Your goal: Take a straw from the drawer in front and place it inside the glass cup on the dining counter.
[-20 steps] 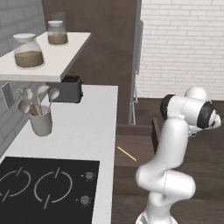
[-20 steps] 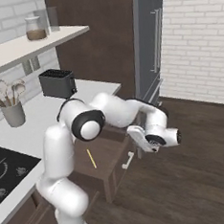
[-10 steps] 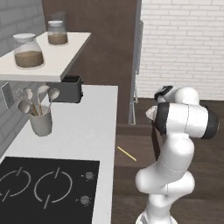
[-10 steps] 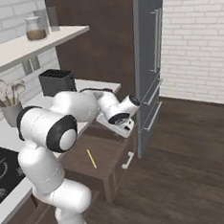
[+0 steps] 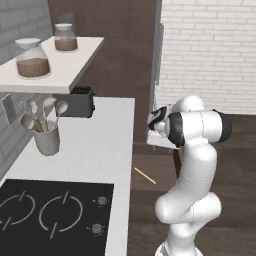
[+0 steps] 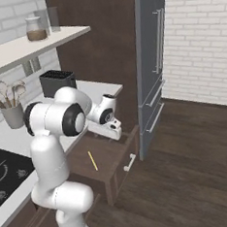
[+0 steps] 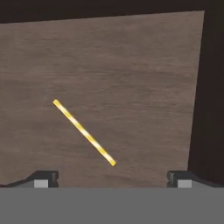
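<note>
Drawer [image 6: 110,159] open; hand [image 7: 113,178] spread above straw [image 7: 84,132].

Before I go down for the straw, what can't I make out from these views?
- Fingers: hand view's bottom edge cuts them to tips, wide apart.
- Gripper: fingers too small to see in right base view.
- Drawer: arm covers much of it in left base view; straw shows.
- Straw's height off the drawer floor: unclear.
</note>
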{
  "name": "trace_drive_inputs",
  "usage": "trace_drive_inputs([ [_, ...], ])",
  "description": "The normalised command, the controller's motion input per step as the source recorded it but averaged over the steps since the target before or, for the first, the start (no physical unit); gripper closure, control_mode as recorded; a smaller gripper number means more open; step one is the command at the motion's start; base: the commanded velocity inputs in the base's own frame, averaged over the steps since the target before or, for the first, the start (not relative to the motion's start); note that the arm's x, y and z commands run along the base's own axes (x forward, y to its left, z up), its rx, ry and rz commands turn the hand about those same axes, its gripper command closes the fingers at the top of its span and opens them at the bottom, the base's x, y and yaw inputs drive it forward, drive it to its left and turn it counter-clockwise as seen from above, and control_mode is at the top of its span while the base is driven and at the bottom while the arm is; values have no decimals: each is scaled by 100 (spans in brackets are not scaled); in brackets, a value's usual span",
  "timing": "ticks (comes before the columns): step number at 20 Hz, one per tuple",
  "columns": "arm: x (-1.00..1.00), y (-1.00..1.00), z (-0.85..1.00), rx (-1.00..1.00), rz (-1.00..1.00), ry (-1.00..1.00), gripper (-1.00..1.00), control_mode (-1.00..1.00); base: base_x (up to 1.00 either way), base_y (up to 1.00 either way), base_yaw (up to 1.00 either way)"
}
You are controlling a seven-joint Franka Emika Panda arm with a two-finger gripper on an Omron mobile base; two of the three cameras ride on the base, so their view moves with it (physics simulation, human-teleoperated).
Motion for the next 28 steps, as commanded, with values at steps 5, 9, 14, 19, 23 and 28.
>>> trace_drive_inputs([
  [5,12,-2,-54,-10,0,20,-100,-100,0,0,0],
  [9,0,-25,-37,-7,0,5,-100,-100,0,0,0],
  [14,0,-31,-44,-5,0,3,-100,-100,0,0,0],
  [19,-7,-42,-40,-5,0,0,-100,-100,0,0,0],
  [23,-30,-74,-23,-7,0,-3,-100,-100,0,0,0],
  [28,-65,-100,-1,-6,-4,-14,-100,-100,0,0,0],
])
